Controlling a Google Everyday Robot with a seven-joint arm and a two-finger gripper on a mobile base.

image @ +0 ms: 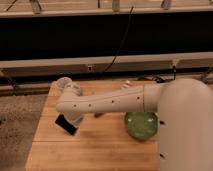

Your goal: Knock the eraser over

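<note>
The small matte black rectangular eraser (66, 124) is tilted at the left-centre of the frame, up off the wooden desk (100, 150) and moving with the hand, partly tucked under the white arm. The hand (75, 116) is right above and against it, mostly hidden, so can't tell how it's set. I'd guess a short sideways nudge high on the block does it, steering away from the green round plate (141, 125) to the right
</note>
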